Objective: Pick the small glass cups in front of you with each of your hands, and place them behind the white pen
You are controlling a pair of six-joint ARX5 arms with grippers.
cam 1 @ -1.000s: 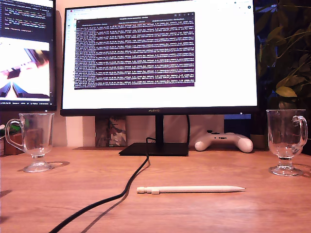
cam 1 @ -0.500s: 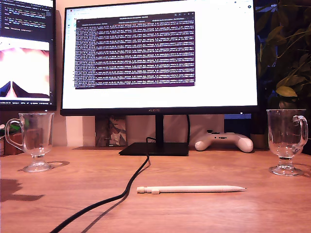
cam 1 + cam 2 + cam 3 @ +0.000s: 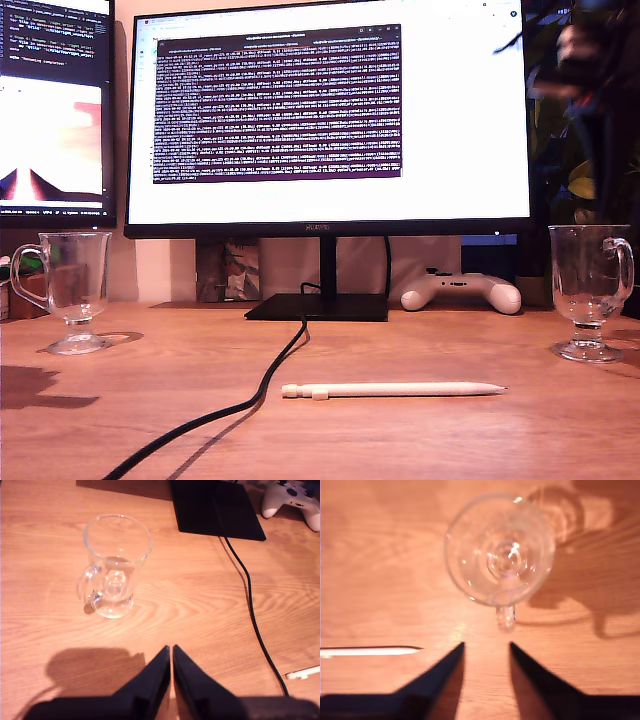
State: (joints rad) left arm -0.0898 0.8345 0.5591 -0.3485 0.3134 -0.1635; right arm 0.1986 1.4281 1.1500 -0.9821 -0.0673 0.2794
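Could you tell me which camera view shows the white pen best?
The exterior view: the whole white pen lies in sight on the desk. The first wrist view catches only its notched end at the picture's edge; the second wrist view shows just its tapered tip end.

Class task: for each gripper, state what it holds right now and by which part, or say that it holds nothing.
Nothing is held. My first gripper is shut on nothing, short of one glass cup. My second gripper is open above the other glass cup, not touching it.

Matte black, wedge-shaped, tapering fingers point(image 3: 150, 680) on my first gripper point(image 3: 171, 652); same dark pointed blades on my second gripper point(image 3: 486, 647).
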